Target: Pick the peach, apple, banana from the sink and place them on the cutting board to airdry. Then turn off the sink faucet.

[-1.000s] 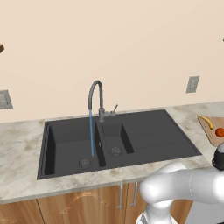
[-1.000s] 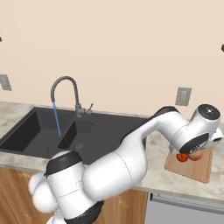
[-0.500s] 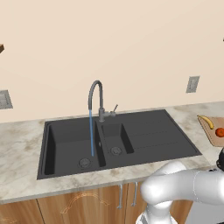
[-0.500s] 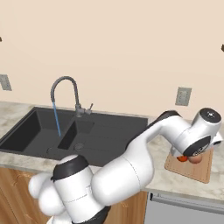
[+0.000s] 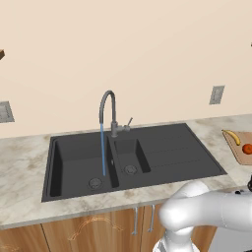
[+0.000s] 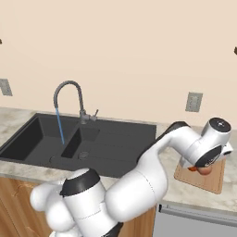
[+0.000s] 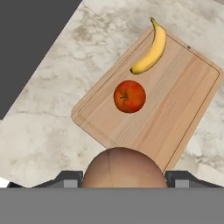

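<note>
Peach (image 7: 124, 168) sits clamped between the pincer (image 7: 124, 178) fingers at the bottom centre of the hand view, above the cutting board (image 7: 183, 105). Apple (image 7: 130, 96) lies mid-board and banana (image 7: 151, 49) near its upper edge. At centre left of the left base view, water runs from the sink faucet (image 5: 110, 110) into the sink (image 5: 167, 152).

The white arm reaches far right, its pincer (image 7: 122, 175) pointing down with fingers clamped on a peach (image 7: 124, 168).
</note>
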